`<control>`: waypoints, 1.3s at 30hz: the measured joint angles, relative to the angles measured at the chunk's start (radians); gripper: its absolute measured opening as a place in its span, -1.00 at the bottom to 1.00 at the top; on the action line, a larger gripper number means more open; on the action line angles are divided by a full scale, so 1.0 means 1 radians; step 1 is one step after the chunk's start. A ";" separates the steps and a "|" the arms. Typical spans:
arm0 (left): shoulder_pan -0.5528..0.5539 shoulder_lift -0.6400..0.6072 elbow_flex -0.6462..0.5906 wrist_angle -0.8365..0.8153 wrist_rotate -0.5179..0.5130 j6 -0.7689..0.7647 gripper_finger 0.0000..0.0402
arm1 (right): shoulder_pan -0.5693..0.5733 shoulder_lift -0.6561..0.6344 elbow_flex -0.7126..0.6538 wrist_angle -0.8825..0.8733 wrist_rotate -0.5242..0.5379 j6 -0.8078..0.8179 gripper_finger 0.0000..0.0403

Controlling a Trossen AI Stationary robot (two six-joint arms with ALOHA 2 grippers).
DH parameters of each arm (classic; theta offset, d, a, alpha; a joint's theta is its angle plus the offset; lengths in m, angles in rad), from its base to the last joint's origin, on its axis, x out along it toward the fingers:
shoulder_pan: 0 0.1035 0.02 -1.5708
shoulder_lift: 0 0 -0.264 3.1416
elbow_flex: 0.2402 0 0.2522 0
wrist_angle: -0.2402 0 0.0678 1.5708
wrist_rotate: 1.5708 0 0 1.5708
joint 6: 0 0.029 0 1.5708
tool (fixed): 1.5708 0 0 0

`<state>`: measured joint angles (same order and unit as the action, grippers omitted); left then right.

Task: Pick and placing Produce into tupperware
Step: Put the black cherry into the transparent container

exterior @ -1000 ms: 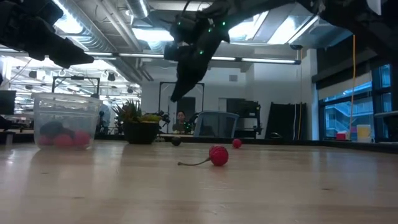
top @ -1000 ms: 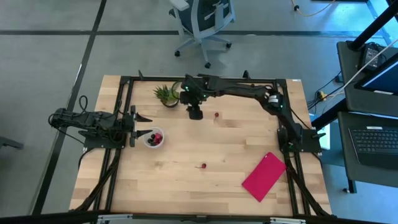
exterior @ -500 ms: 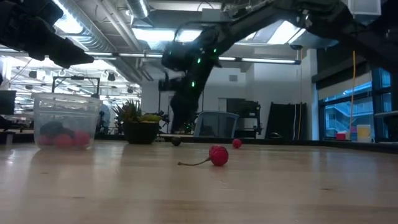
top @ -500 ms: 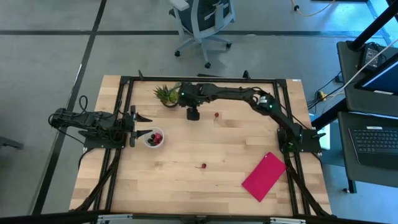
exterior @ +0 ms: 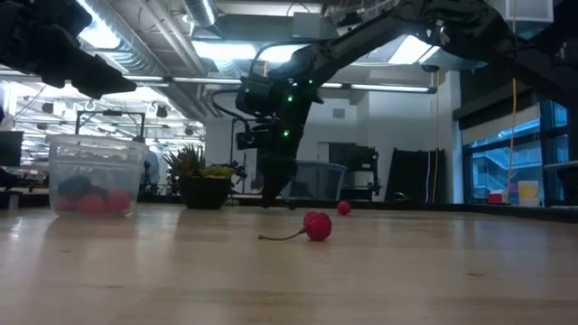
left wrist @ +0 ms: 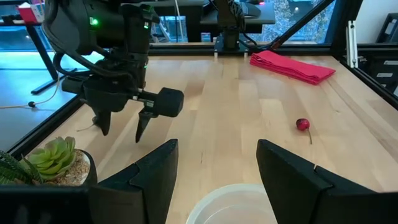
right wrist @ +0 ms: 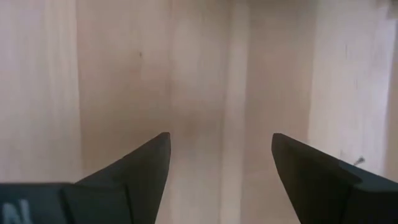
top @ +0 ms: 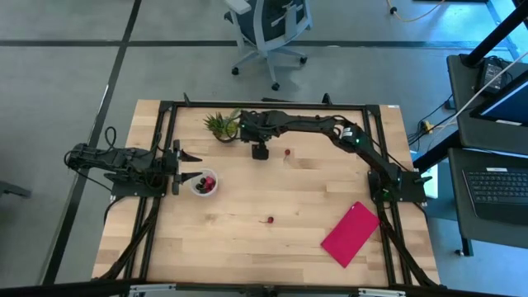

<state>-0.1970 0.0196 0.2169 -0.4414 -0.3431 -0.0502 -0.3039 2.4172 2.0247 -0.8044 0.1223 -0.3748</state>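
The tupperware [top: 204, 183] [exterior: 95, 176], a small clear cup, stands at the table's left with red and dark produce inside. One red berry with a stem [top: 270, 220] [exterior: 316, 226] lies mid-table. Another [top: 287, 152] [exterior: 344, 208] lies near the far edge. My right gripper [top: 260, 152] [left wrist: 122, 130] points down, open, low over bare wood just left of that far berry, with only wood between its fingers [right wrist: 221, 168]. My left gripper [top: 190, 167] [left wrist: 217, 168] waits open beside the tupperware's rim [left wrist: 233, 202], touching nothing.
A potted green plant [top: 221, 125] [exterior: 203, 181] stands close on the right gripper's left, at the far edge. A flat pink-red piece [top: 351, 233] lies at the near right. The black frame rails [top: 272, 105] border the table.
My right gripper has sunk toward the table beside the plant and tipped to point more steeply down, its arm stretching out flatter. The berries and the tupperware have stayed where they were.
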 joint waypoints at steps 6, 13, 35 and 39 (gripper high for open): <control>0.000 0.000 0.000 0.000 0.000 0.000 0.05 | -0.006 -0.017 0.010 -0.072 -0.001 0.004 0.39; 0.000 0.000 0.000 0.000 0.000 0.000 0.05 | -0.068 -0.059 0.055 -0.148 -0.009 0.030 0.39; 0.000 0.000 0.000 0.000 0.000 0.000 0.05 | -0.162 -0.055 0.003 -0.047 -0.098 -0.132 0.39; 0.000 0.000 0.000 0.000 0.000 0.000 0.05 | -0.170 -0.053 0.001 -0.050 -0.123 -0.132 0.39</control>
<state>-0.1967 0.0196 0.2166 -0.4416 -0.3435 -0.0502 -0.4740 2.3646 2.0257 -0.8545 -0.0010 -0.5064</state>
